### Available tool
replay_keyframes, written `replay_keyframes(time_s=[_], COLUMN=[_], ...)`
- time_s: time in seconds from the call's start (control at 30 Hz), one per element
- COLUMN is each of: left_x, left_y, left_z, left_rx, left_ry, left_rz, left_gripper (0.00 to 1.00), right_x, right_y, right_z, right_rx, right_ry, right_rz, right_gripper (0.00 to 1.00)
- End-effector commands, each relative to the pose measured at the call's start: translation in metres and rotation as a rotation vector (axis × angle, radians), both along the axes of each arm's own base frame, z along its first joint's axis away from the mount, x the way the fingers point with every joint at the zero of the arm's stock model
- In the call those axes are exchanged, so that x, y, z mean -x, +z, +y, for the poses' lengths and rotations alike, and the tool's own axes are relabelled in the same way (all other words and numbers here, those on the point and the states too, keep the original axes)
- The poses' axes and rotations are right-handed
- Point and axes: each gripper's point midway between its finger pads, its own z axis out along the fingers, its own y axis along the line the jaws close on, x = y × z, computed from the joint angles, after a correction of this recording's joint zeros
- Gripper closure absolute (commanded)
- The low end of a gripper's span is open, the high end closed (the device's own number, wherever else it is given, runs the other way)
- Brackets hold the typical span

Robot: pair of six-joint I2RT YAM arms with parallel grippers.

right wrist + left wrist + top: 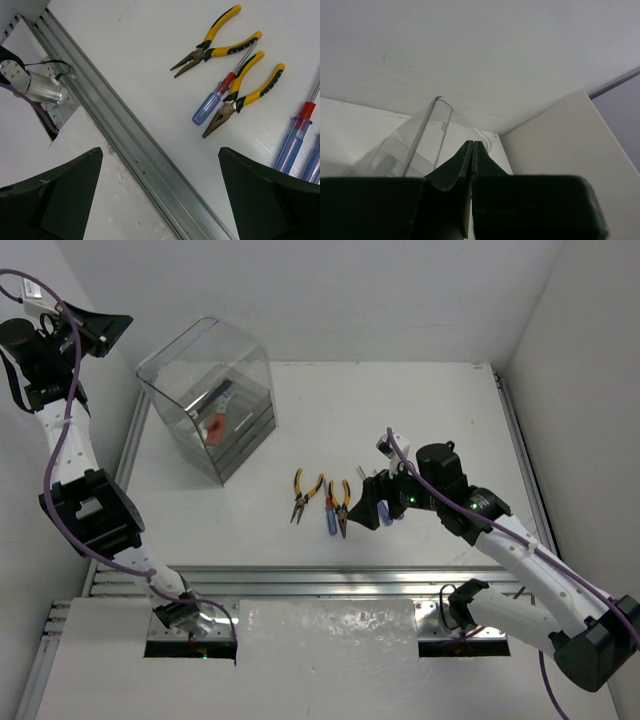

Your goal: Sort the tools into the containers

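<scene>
Far left, the left gripper (472, 147) hangs high off the table beside the wall, its fingers clenched tight with nothing between them. Just to its right stands the clear box (240, 365) at the far left of the table, and part of the job is already banked: the red-handled tool (213, 428) lies inside on the trays (252, 422), with a second tool (221, 391) above it, too faint through the plastic to name. Move to mid-table and here is what remains: the first yellow pliers (305, 495) lie flat, long axis running near-to-far, nose toward the near edge, handles splayed to the far side. Tucked beside them is a blue-handled screwdriver (331, 520), parallel, handle end nearest the robot, shaft reaching away. Touching it, by the look of things, are the second yellow pliers (342, 508), nose also toward the near edge. Next right, the right gripper (159, 165) hovers well above the table, fingers spread wide and holding nothing. Under its right finger lie two more blue screwdrivers (297, 137), handles near, shafts pointing away. Judging by this, under half is sorted; five tools wait, and the pliers and screwdriver lie so close together that picking one alone looks fiddly.
</scene>
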Motion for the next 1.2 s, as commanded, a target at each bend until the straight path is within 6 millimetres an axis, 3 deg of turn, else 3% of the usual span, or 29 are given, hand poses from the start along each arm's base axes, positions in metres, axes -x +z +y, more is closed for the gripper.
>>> replay_keyframes(time_s=[0.0,0.03,0.1,0.2,0.23,0.27,0.3,0.33,0.37,0.4,0.43,0.47,0.5,0.53,0.57,0.6,0.67,0.7,0.73,0.77,0.8,0.83,0.87,0.9,1.03,1.07,1.1,1.17], left_x=[0.033,0.033,0.044,0.067,0.072,0.092,0.102,0.123,0.131,0.135,0.149,0.152,0.151,0.152,0.153,0.153,0.158,0.165,0.169,0.173,0.173,0.185,0.188,0.195,0.205,0.206,0.211,0.217], left_y=[0.047,0.044,0.055,0.066,0.055,0.066,0.065,0.063,0.059,0.038,0.042,0.034,0.016,0.007,-0.005,-0.024,-0.042,-0.06,-0.068,-0.073,-0.092,-0.089,-0.093,-0.102,-0.133,-0.149,-0.15,-0.15], left_z=[-0.032,-0.038,-0.06,-0.076,-0.081,-0.087,-0.094,-0.101,-0.104,-0.121,-0.128,-0.148,-0.147,-0.153,-0.174,-0.164,-0.162,-0.155,-0.152,-0.152,-0.154,-0.16,-0.163,-0.169,-0.162,-0.154,-0.148,-0.146], left_rx=[-0.115,-0.137,-0.236,-0.285,-0.285,-0.292,-0.308,-0.319,-0.322,-0.33,-0.35,-0.36,-0.406,-0.436,-0.465,-0.52,-0.564,-0.582,-0.587,-0.6,-0.604,-0.588,-0.585,-0.575,-0.587,-0.604,-0.604,-0.595], left_ry=[-0.003,0.021,0.041,0.119,0.122,0.153,0.152,0.189,0.212,0.178,0.205,0.172,0.212,0.219,0.182,0.245,0.265,0.293,0.304,0.3,0.287,0.257,0.241,0.209,0.238,0.267,0.3,0.316], left_rz=[-0.093,-0.068,-0.083,-0.057,-0.033,-0.05,-0.059,-0.071,-0.072,-0.055,-0.077,-0.058,-0.008,0.023,0.049,0.119,0.161,0.199,0.207,0.197,0.196,0.144,0.121,0.094,0.131,0.172,0.173,0.168], left_gripper=[1.0,0.93,0.89,0.83,0.76,0.7,0.54,0.46,0.37,0.25,0.21,0.14,0.06,0.05,0.05,0.05,0.05,0.05,0.04,0.04,0.04,0.04,0.04,0.04,0.04,0.04,0.04,0.04], right_x=[-0.014,-0.018,-0.025,-0.033,-0.041,-0.046,-0.05,-0.055,-0.057,-0.063,-0.062,-0.064,-0.069,-0.072,-0.071,-0.079,-0.084,-0.1,-0.108,-0.115,-0.133,-0.141,-0.153,-0.17,-0.209,-0.22,-0.227,-0.244], right_y=[0.006,0.004,-0.004,-0.01,-0.018,-0.022,-0.024,-0.03,-0.032,-0.031,-0.034,-0.036,-0.034,-0.034,-0.035,-0.023,-0.029,-0.01,-0.008,-0.03,-0.008,-0.006,-0.04,-0.017,-0.031,-0.021,-0.041,-0.033], right_z=[0.005,0.004,0.004,0.003,0.0,-0.001,-0.002,0.001,0.004,0.01,0.017,0.019,0.021,0.024,0.034,0.046,0.069,0.082,0.092,0.106,0.121,0.131,0.143,0.159,0.197,0.207,0.212,0.223], right_rx=[-0.026,-0.02,0.0,0.008,0.032,0.038,0.047,0.058,0.044,0.015,-0.012,-0.032,-0.049,-0.069,-0.116,-0.199,-0.297,-0.371,-0.412,-0.439,-0.53,-0.593,-0.587,-0.661,-0.726,-0.737,-0.718,-0.733], right_ry=[-0.023,-0.043,-0.081,-0.14,-0.187,-0.221,-0.24,-0.25,-0.257,-0.257,-0.239,-0.255,-0.269,-0.281,-0.261,-0.24,-0.207,-0.193,-0.19,-0.189,-0.163,-0.169,-0.178,-0.123,-0.084,-0.072,-0.082,-0.078], right_rz=[-0.047,-0.047,-0.016,0.021,0.036,0.052,0.059,0.074,0.092,0.081,0.099,0.118,0.116,0.122,0.158,0.115,0.208,0.169,0.192,0.296,0.249,0.309,0.38,0.341,0.369,0.344,0.364,0.359], right_gripper=[0.01,0.01,0.01,0.01,0.01,0.01,0.01,0.01,0.01,0.01,0.01,0.01,0.01,0.01,0.02,0.04,0.1,0.15,0.17,0.19,0.24,0.28,0.31,0.36,0.41,0.42,0.43,0.44])
